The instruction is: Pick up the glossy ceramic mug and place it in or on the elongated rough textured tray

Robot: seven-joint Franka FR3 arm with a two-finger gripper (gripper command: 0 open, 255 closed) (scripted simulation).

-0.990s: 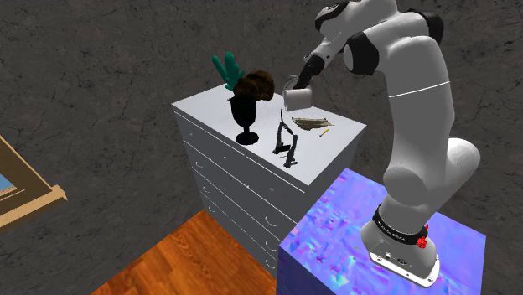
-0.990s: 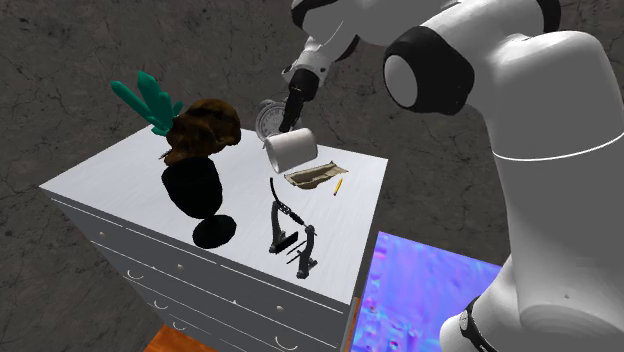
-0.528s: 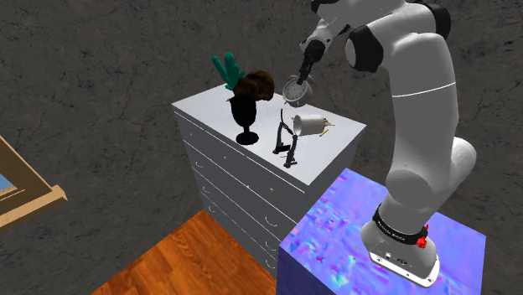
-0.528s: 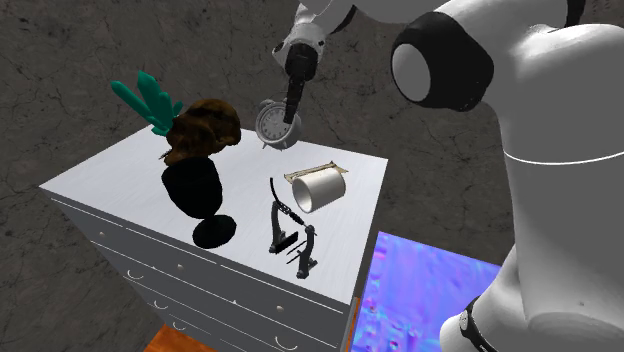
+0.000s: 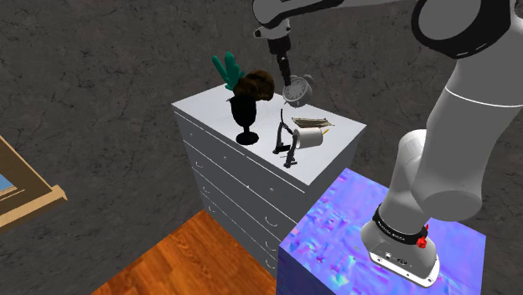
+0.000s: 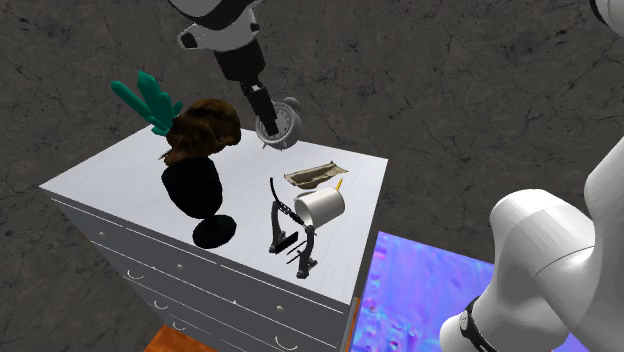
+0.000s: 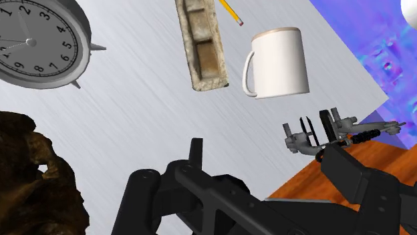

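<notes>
The white mug (image 6: 322,206) lies on its side on the white dresser top (image 6: 120,175), just beside the elongated brown rough tray (image 6: 312,175) and toward the dresser's edge. In the shoulder view the mug (image 5: 310,137) rests in front of the tray (image 5: 312,124). The wrist view has the mug (image 7: 281,63) with its handle turned toward the tray (image 7: 202,43). My gripper (image 6: 264,112) hangs above the dresser near the alarm clock (image 6: 281,123), well away from the mug. Its fingers (image 7: 195,150) stand apart, open and holding nothing.
A yellow pencil (image 6: 338,185) lies between tray and mug. A black goblet (image 6: 195,190) stands near the dresser's front edge, with a brown lump and a green thing behind it. A black hinged tool (image 6: 290,235) lies near the front edge. The stand (image 5: 335,226) adjoins the dresser over wooden floor (image 5: 193,260).
The gripper opened and let go of the mug, which dropped onto the dresser and rolled off beside the tray. The gripper rose and swung toward the clock.
</notes>
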